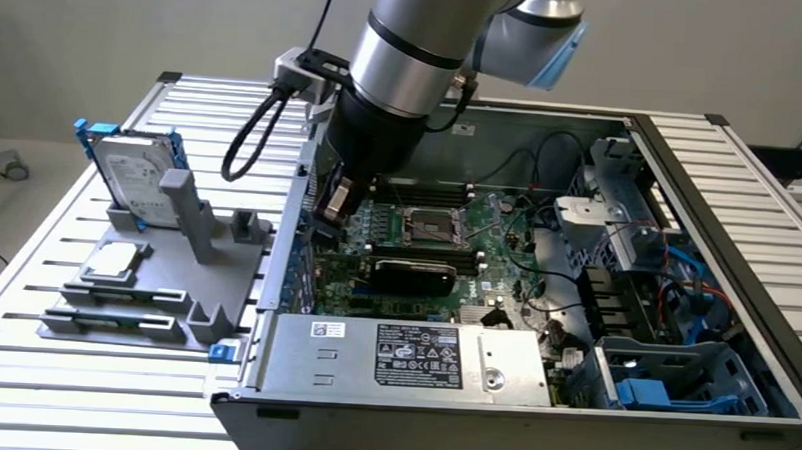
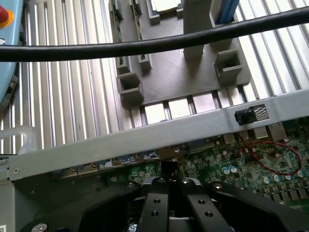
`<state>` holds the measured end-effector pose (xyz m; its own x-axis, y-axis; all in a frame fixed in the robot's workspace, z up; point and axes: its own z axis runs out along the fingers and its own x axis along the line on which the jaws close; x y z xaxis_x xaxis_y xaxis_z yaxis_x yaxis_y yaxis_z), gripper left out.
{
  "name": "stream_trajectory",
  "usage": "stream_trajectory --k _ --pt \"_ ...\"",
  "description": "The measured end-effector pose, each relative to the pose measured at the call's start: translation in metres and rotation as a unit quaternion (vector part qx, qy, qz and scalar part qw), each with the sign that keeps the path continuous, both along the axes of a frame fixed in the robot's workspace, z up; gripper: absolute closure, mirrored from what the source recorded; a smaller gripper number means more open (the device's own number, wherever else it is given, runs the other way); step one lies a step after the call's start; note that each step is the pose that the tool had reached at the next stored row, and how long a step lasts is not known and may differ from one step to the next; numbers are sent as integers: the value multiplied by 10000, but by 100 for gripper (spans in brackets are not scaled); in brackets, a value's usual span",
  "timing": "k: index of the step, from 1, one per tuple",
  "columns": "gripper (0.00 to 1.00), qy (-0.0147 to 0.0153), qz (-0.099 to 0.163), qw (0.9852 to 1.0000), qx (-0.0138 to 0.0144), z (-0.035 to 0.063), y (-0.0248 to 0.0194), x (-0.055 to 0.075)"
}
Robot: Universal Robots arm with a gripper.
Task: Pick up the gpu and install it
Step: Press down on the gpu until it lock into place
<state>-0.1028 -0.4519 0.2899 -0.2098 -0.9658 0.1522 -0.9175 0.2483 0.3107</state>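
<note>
Counter (image 1: pixel 62 393): ribbed aluminium slats carry an open computer case (image 1: pixel 721 226) and, just beside its outer wall, a grey fixture (image 1: pixel 145 296).
Exterior, arm: it reaches down inside the case near that wall, above the motherboard (image 1: pixel 428 236).
Exterior, gpu (image 1: pixel 413 275): black-shrouded card lying on the motherboard inside the case, beside the processor socket (image 1: pixel 428 224), apart from the gripper.
Exterior, fixture: holds a hard drive (image 1: pixel 133 181) in a blue frame, upright, and a small silver chip (image 1: pixel 113 262).
Wrist, gripper (image 2: pixel 169 193): fingers (image 2: pixel 155 203) pressed together, nothing between them, over the green board just inside the case wall (image 2: pixel 145 140).
Wrist, cable (image 2: pixel 145 46): black, crossing above the fixture.
</note>
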Motion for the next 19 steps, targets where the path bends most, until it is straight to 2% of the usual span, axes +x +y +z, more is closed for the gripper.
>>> stream_trajectory --k 9,12,15,19 --pt "89 5 -258 9997 -1 0 12 6" --pt "89 24 -326 9995 -7 1 13 12" --pt "89 38 -362 9993 -35 7 13 30" --pt "89 39 -409 9991 -121 9 13 44"
